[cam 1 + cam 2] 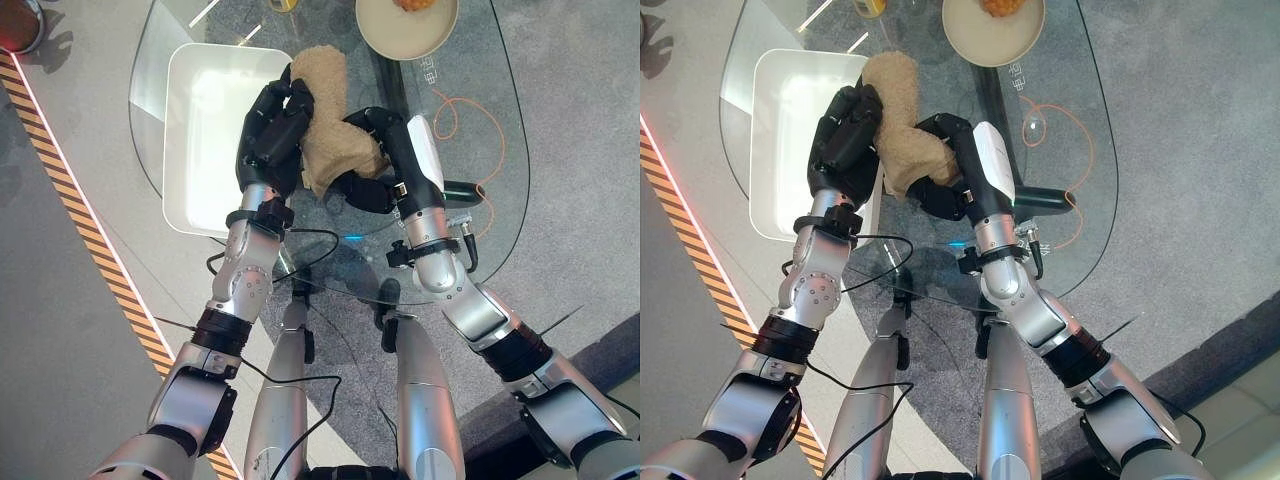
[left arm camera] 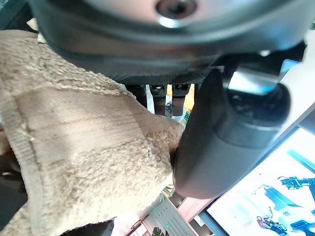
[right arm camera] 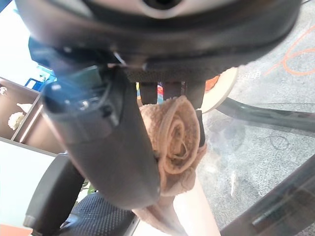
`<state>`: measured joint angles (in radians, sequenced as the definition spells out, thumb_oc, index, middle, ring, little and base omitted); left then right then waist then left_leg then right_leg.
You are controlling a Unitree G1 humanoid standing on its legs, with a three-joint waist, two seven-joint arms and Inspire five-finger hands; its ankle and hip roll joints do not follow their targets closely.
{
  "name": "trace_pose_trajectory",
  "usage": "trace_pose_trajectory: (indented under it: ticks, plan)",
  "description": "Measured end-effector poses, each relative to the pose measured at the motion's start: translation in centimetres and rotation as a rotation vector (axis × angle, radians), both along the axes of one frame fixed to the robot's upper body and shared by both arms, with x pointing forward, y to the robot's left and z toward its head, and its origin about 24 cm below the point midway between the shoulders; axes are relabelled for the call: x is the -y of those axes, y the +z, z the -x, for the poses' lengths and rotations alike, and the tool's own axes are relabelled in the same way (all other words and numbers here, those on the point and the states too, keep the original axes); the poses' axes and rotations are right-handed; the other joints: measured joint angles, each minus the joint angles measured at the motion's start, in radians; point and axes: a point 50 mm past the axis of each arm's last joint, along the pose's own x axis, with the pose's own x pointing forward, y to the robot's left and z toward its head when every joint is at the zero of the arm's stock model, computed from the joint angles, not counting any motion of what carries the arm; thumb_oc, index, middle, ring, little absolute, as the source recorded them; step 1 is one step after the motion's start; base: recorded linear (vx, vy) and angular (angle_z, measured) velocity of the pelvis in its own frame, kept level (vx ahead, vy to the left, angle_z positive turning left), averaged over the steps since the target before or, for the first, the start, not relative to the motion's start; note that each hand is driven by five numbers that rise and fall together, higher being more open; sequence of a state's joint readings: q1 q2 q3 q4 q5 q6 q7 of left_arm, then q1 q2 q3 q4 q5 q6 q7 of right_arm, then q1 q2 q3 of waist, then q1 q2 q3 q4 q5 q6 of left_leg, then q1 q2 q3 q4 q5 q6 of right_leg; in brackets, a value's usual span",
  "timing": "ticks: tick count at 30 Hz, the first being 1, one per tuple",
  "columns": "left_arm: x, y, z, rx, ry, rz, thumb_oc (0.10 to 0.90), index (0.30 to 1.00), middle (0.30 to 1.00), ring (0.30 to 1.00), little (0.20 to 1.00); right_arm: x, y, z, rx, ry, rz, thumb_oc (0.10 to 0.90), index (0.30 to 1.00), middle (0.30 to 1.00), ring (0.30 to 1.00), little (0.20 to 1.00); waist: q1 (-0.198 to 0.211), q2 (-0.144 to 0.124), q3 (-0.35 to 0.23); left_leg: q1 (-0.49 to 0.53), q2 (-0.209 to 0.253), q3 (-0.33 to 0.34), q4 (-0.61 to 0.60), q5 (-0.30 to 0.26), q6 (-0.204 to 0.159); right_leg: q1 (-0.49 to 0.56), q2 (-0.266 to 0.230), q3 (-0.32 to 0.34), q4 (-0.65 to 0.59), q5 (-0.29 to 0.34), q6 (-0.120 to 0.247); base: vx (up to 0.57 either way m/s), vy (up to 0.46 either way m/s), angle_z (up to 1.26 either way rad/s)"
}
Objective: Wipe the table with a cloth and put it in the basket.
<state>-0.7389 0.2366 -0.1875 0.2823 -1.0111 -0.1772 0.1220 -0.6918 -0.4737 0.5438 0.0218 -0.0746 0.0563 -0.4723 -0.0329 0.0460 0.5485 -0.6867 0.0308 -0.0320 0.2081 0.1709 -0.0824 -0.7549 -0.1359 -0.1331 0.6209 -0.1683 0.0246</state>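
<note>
A tan terry cloth (image 1: 325, 110) is bunched up over the glass table (image 1: 470, 160), held in my right hand. My left hand (image 1: 272, 128) is open at the cloth's left side. My right hand (image 1: 385, 165) grips the cloth's lower right end, with the rolled cloth (image 3: 177, 137) pinched between thumb and fingers. The white basket (image 1: 185, 150) stands just left of the left hand, on the table's left part.
A cream plate (image 1: 400, 35) with orange food sits at the table's far edge. An orange cord (image 1: 470, 125) lies beneath the glass on the right. A yellow-and-black striped line (image 1: 70, 200) runs along the floor at left.
</note>
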Motion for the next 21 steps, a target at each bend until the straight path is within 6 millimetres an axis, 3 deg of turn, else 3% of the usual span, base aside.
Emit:
trace_pose_trajectory:
  ticks: [21]
  plan:
    - [0.20,0.01,0.04,0.002,0.000,0.024,0.800,0.900,0.900,0.900,0.900,0.03,0.07,-0.01,0.004,-0.003,-0.002,0.100,0.300,0.300,0.300,0.200,0.001,0.000,0.000,0.000,0.000,0.000,0.000,0.000,0.000,0.000,0.000,0.000,-0.002,0.000,0.000,0.00,0.000,0.00]
